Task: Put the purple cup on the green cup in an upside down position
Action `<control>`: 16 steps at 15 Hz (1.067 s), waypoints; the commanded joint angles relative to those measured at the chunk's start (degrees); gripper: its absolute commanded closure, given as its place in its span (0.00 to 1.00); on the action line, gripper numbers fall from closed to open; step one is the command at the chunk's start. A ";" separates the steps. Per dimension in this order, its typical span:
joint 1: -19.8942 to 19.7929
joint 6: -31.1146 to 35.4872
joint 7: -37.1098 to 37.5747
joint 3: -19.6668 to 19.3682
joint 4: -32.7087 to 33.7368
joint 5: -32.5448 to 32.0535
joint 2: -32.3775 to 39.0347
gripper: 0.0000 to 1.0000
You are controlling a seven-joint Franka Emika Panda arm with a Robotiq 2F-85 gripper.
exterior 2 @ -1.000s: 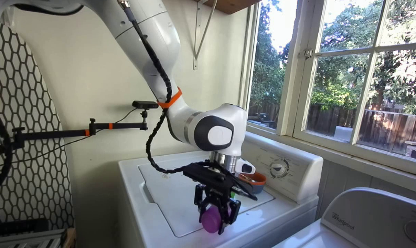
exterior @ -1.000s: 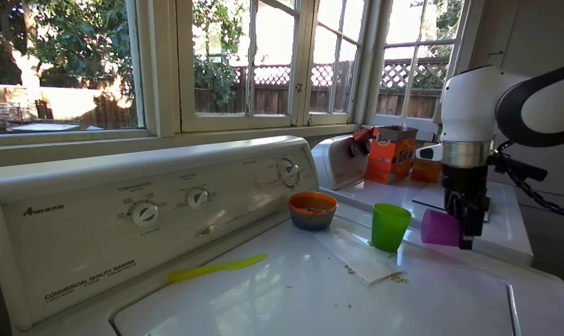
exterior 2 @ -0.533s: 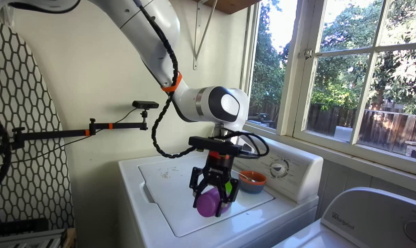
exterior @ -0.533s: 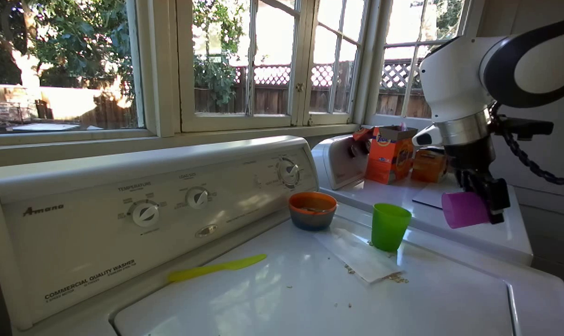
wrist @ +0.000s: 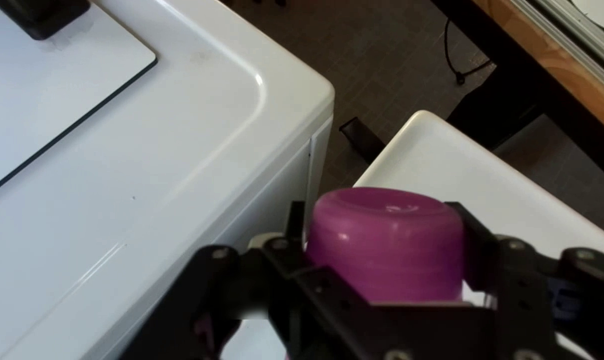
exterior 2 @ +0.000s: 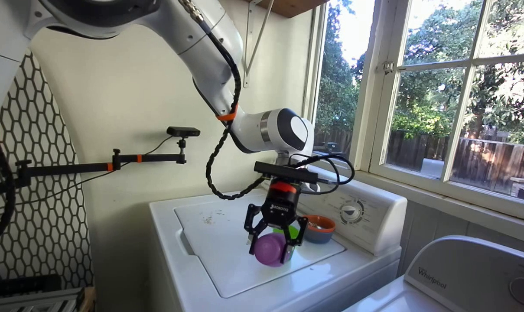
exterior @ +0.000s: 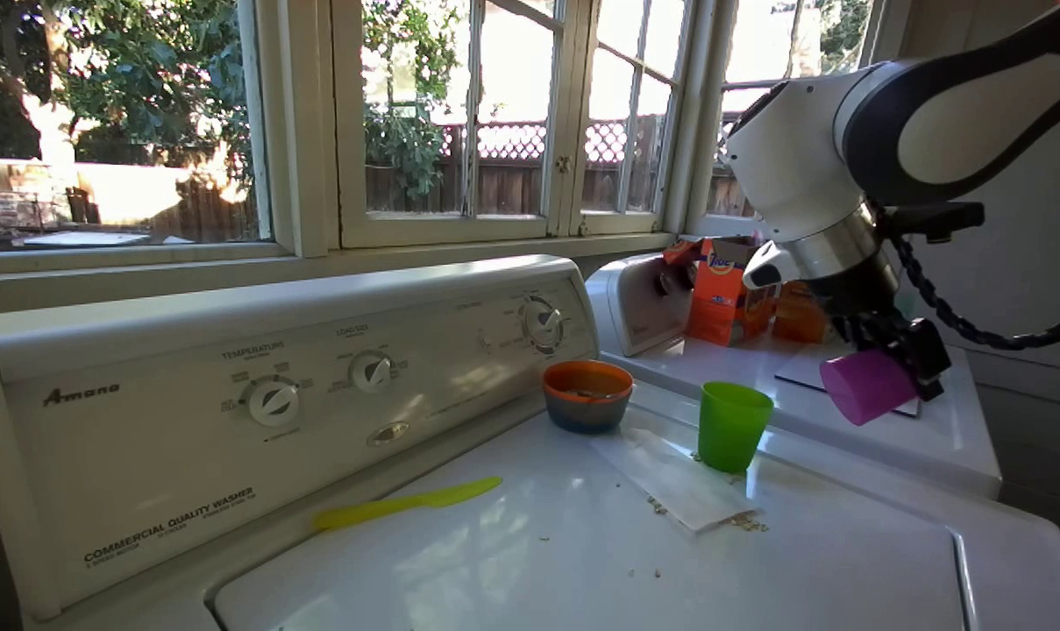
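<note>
My gripper (exterior 2: 268, 256) is shut on the purple cup (exterior 2: 269, 250) and holds it in the air. In an exterior view the purple cup (exterior: 864, 388) is tilted, its free end pointing down and left, to the right of the green cup. The wrist view shows its closed base (wrist: 386, 200) between the two fingers (wrist: 474, 235). The green cup (exterior: 735, 429) stands upright with its mouth up on the white washer top. It is apart from the purple cup. It is partly hidden behind my gripper in an exterior view (exterior 2: 293, 232).
An orange-rimmed bowl (exterior: 587, 399) stands left of the green cup. A white paper (exterior: 679, 486) with crumbs lies beside it, and a yellow-green knife (exterior: 407, 503) lies near the washer panel (exterior: 319, 394). Orange Tide boxes (exterior: 729, 294) stand on the neighbouring machine.
My gripper has risen with the purple cup and tilted. The cup has gone from nearly level to its free end pointing down and left. The green cup has not moved.
</note>
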 commanded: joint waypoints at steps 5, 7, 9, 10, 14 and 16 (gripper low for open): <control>4.16 -5.54 -7.10 1.62 10.43 -9.36 9.10 0.56; 5.28 -6.99 -8.78 1.85 12.36 -11.75 10.31 0.56; 6.39 -8.68 -10.55 1.98 14.15 -14.23 11.37 0.56; 6.90 -9.33 -11.26 2.05 14.97 -15.50 11.82 0.56; 8.72 -11.27 -13.98 2.38 17.74 -20.42 13.75 0.56; 9.68 -12.20 -14.82 2.49 18.65 -22.78 14.63 0.56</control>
